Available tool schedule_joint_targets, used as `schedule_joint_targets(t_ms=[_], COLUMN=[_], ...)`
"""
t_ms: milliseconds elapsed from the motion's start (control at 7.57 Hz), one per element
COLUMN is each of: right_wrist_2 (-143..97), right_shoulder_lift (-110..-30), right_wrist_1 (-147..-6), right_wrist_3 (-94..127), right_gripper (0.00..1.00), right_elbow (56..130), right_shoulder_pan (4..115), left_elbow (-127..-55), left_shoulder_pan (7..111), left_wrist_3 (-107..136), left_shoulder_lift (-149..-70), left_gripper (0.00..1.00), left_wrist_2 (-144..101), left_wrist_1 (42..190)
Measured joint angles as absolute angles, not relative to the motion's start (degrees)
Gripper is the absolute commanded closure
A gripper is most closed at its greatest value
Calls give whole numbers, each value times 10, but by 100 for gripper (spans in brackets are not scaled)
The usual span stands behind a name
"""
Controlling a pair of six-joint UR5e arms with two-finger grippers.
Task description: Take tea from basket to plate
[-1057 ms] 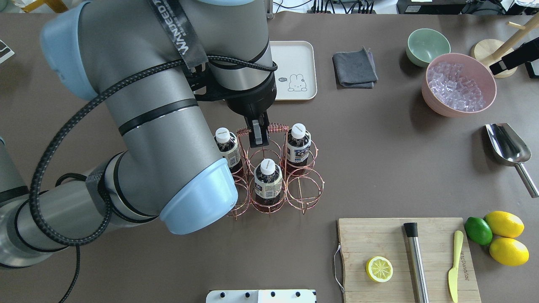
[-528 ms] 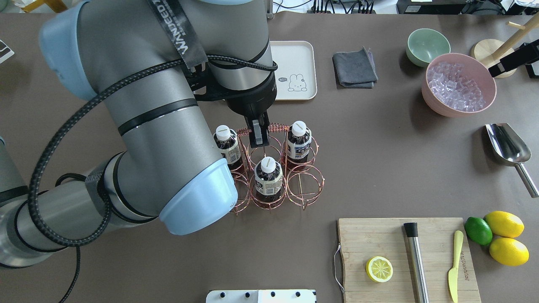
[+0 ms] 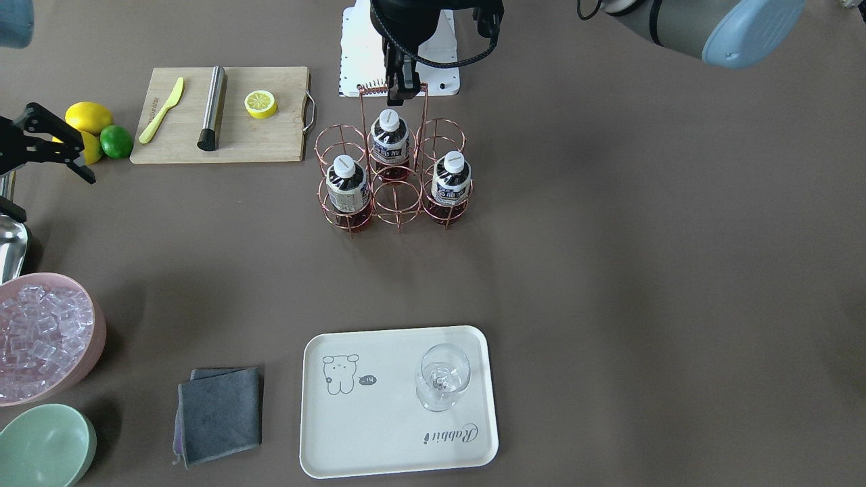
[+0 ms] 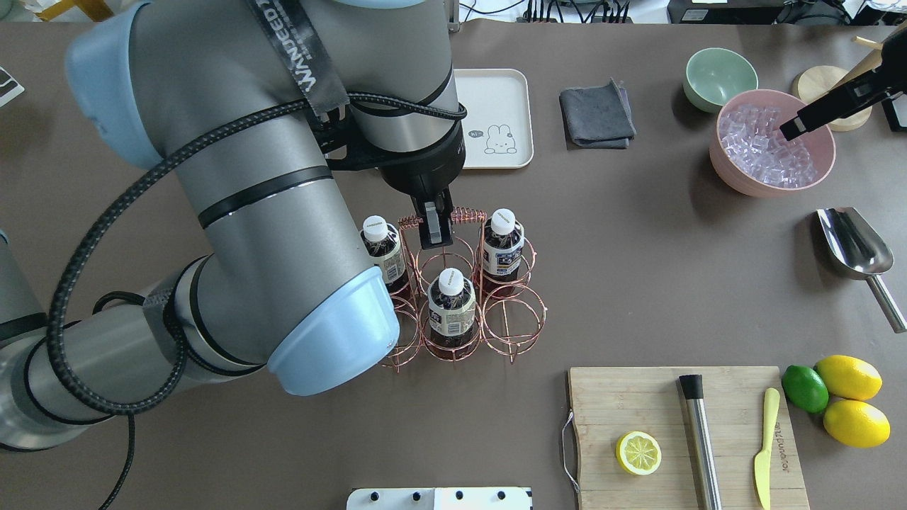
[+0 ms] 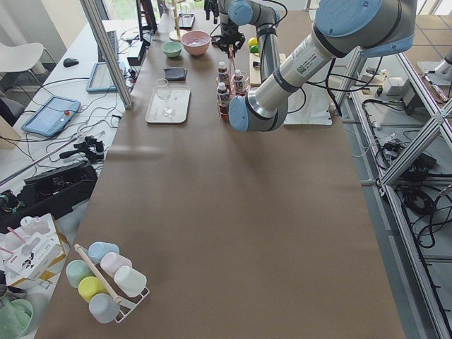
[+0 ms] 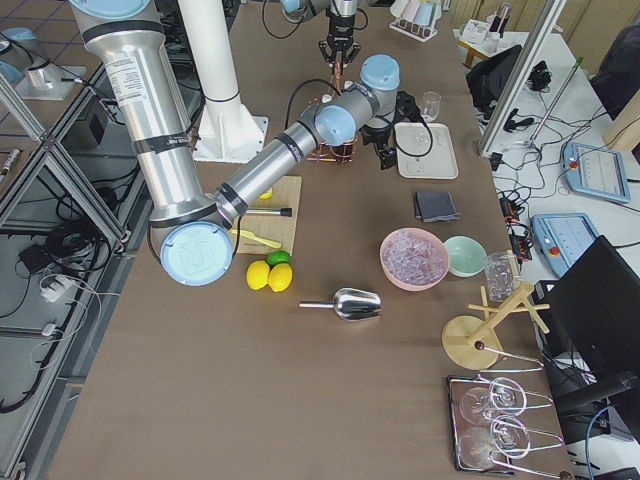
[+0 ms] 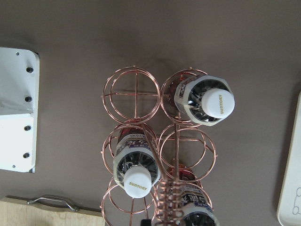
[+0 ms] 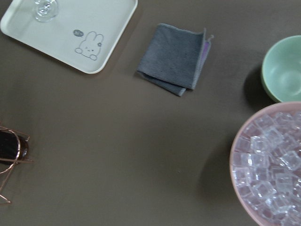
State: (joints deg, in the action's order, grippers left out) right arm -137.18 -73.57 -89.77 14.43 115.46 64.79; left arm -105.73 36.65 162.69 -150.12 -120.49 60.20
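Three tea bottles stand in a copper wire basket (image 4: 514, 319): one at left (image 4: 375, 244), one at back right (image 4: 503, 241), one at front (image 4: 451, 301). My left gripper (image 4: 434, 237) is shut on the basket's coiled handle, above the bottles; it also shows in the front-facing view (image 3: 400, 90). The cream plate (image 3: 379, 433) lies apart from the basket and holds a wine glass (image 3: 443, 379); my left arm partly hides the plate (image 4: 496, 92) from overhead. My right gripper (image 4: 790, 129) hangs over the pink bowl, open and empty.
A pink bowl (image 4: 716, 152) of ice, a green bowl (image 4: 719, 78) and a grey cloth (image 4: 597, 117) lie at the back right. A metal scoop (image 4: 854, 244), a cutting board (image 4: 638, 397) with a lemon half, a muddler and a knife, and whole lemons (image 4: 850, 379) lie to the right.
The basket with its bottles shifted slightly away and back while held in my left gripper. My right gripper moved left, from beside the pink bowl to over it.
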Motion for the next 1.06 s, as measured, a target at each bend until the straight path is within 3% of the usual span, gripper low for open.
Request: schedule_joint_targets(t_ms=[528, 792, 1057], right_wrist_2=[-1343, -1286, -1232], right_shoulder_lift=[-691, -659, -640], right_wrist_1=[-806, -801, -799], right_wrist_3=[184, 186, 181], right_gripper=[10, 19, 21], right_elbow=[1170, 1159, 1149], right_shoulder_pan=[516, 462, 424], left_elbow=[-1057, -1057, -1058], left_shoulder_pan=[366, 366, 365], left_wrist_3=[1627, 1627, 1627], left_shoulder_lift=[-1500, -1498, -1498], left_gripper=[100, 100, 100], left_wrist_2=[-1204, -1204, -1205], left_wrist_1=[602, 602, 602])
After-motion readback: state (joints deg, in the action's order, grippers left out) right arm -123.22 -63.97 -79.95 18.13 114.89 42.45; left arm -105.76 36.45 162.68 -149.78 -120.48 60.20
